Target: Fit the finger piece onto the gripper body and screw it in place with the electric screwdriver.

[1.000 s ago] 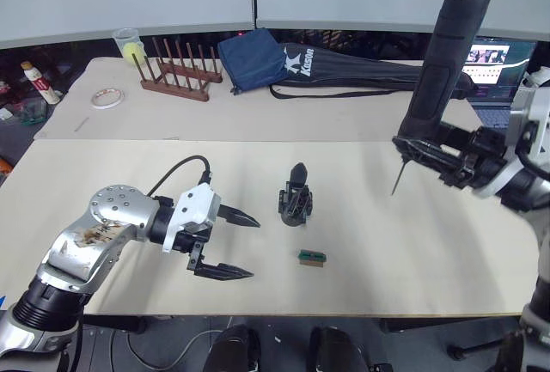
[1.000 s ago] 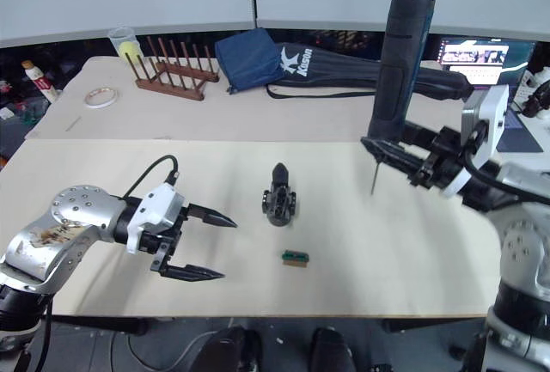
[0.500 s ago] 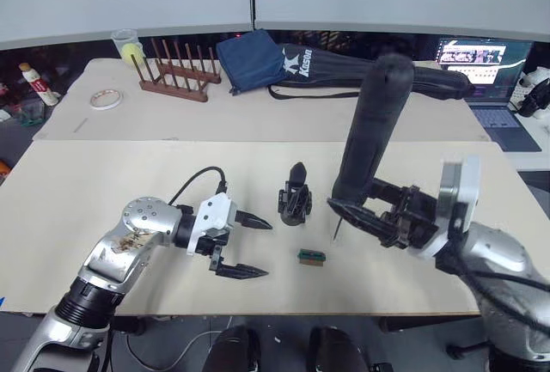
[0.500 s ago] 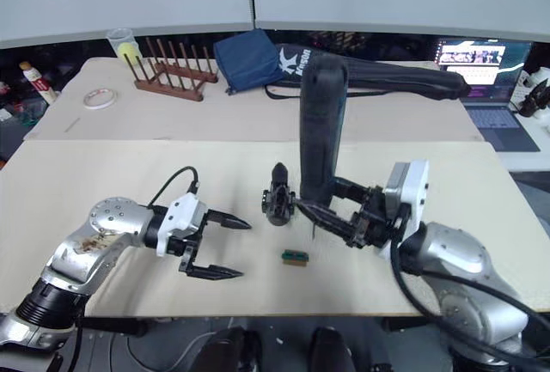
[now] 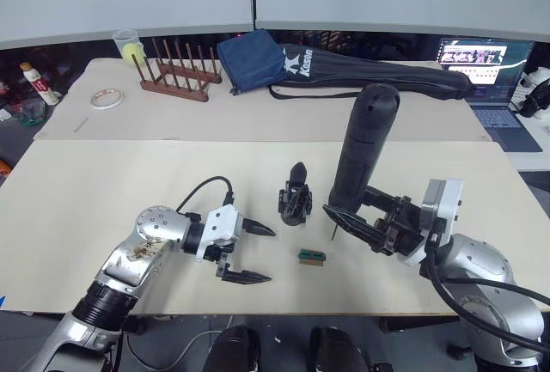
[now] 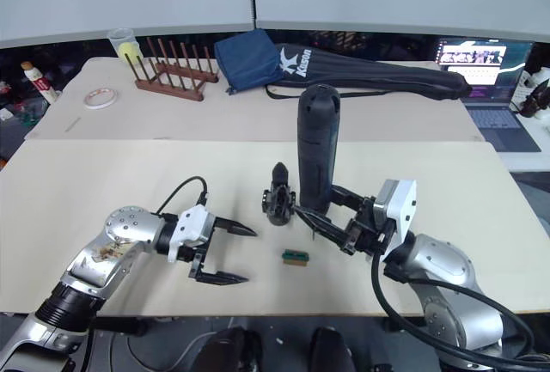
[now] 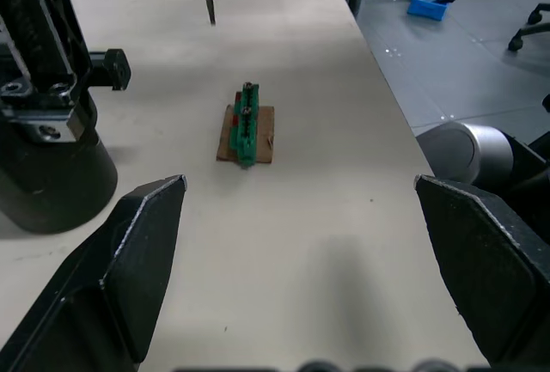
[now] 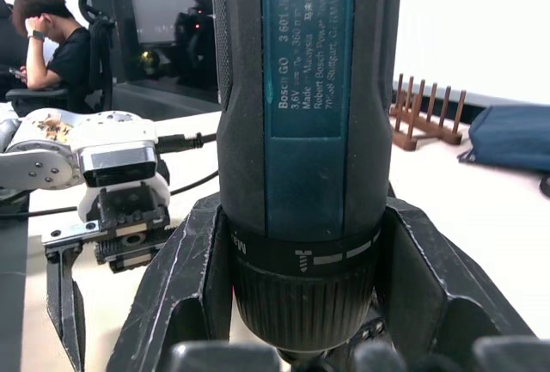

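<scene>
The right gripper (image 5: 371,226), clenched around the screwdriver (image 5: 359,154), has swung in from far out on the right over the past second and now holds the tool nearly upright just right of the gripper body (image 5: 296,201), its thin bit hanging close above the table (image 5: 103,179) to the right of both the body and the green block (image 5: 312,257). The left gripper (image 5: 252,253) has crept closer to the body as well; it sits near its left side, fingers spread wide and holding nothing, aimed past the body toward the green block, which lies just in front of the body. The body stands upright with one pointed prong up. Whether the finger piece is already seated on the body cannot be told from these views, and no loose wedge is seen near it. With the tool now brought in beside the body and the free claw at hand to steady it, the job appears to be at the approach to the screwing stage, though the bit has not yet met the body.
</scene>
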Available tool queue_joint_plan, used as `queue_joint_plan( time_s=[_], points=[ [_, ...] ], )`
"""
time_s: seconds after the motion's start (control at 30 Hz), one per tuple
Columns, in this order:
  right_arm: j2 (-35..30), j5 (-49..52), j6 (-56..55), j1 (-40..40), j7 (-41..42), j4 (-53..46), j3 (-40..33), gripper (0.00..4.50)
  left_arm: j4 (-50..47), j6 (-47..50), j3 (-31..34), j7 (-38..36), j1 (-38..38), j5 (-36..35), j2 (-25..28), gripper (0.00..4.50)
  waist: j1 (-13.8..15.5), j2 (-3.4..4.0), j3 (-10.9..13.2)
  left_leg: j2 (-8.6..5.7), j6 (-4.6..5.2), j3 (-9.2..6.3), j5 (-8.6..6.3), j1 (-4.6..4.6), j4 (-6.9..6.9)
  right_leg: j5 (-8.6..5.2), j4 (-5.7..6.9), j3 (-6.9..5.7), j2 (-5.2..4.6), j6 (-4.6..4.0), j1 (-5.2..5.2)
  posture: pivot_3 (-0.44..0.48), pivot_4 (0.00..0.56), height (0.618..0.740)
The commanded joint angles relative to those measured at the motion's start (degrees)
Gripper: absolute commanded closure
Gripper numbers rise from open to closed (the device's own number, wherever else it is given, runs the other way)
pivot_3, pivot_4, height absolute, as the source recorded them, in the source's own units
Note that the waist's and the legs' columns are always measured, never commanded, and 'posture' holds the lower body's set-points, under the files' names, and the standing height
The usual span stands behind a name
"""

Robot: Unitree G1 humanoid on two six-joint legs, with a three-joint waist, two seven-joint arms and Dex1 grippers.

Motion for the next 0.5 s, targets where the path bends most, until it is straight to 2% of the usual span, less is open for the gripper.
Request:
queue_joint_plan(
  time_s=[0.03, 0.23, 0.5],
  points=[
    [-0.3, 1.3, -1.9, -0.1, 0.3, -1.9, 0.4, 2.60, 0.6, 1.6, 0.1, -1.0, -2.5, -1.1, -0.6, 0.00, 0.0, 0.00, 0.0, 0.00, 0.00, -0.01, 0.00, 0.00, 0.00, 0.00, 0.00, 0.00, 0.00, 0.00, -0.01, 0.000, 0.150, 0.740],
    [-0.8, -1.0, -5.6, 1.2, 3.0, -1.8, 3.0, 2.60, 2.5, 1.6, -0.8, -5.7, -5.2, -1.4, -0.1, 0.00, 0.0, 0.00, 0.0, -0.01, 0.02, 0.00, -0.01, -0.01, 0.00, 0.00, -0.01, -0.01, 0.01, 0.00, 0.00, 0.000, 0.150, 0.740],
    [-1.0, -1.2, -6.9, 1.4, 3.4, -0.5, 4.0, 2.60, 3.2, 1.0, -1.6, -3.6, -5.0, 0.5, -2.9, 0.00, 0.0, -0.01, 0.0, -0.02, 0.03, -0.01, -0.02, -0.01, 0.02, 0.00, -0.01, 0.00, 0.00, 0.01, 0.00, 0.000, 0.150, 0.740]
  ],
)
